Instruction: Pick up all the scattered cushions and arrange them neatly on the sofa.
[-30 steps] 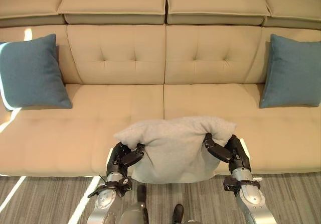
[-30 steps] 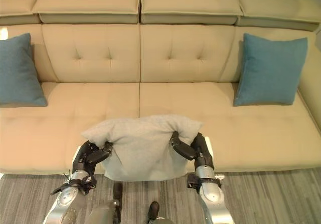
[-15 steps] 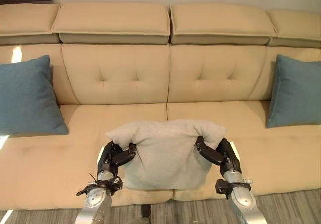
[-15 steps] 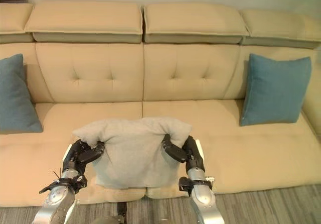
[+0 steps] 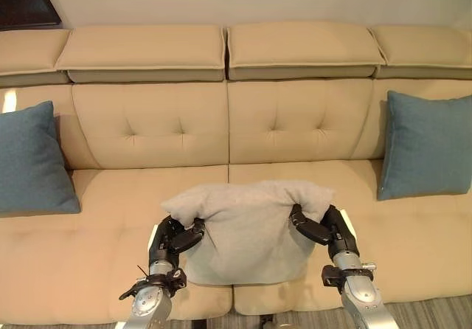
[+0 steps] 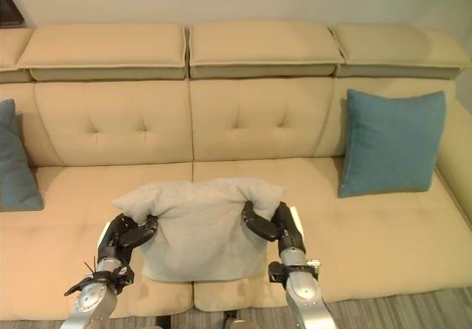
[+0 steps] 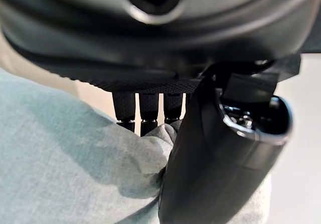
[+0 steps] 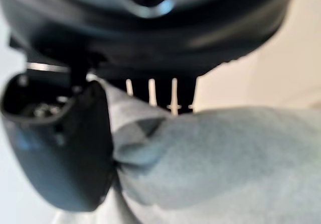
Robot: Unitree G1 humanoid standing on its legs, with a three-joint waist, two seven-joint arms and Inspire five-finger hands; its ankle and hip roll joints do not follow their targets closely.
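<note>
Right, we've got the grey cushion (image 5: 247, 229) pinched at both upper corners, left hand (image 5: 173, 239) and right hand (image 5: 321, 227) each curled onto cloth, equally near; it hangs upright over the sofa (image 5: 110, 218) seat's front middle, long axis side to side, backrest straight ahead, teal cushions (image 5: 424, 144) at either end

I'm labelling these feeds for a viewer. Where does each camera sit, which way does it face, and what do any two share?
Left eye view: on the head, looking down at the beige tufted sofa; both arms, left hand and right hand pinching the pale grey fabric cushion.
Right eye view: beside it, same scene; right teal square cushion fully shown.
Left wrist view: along the left hand, thumb and fingers on grey cloth.
Right wrist view: likewise on the right hand.
Shared: every view shows the grey cushion.
</note>
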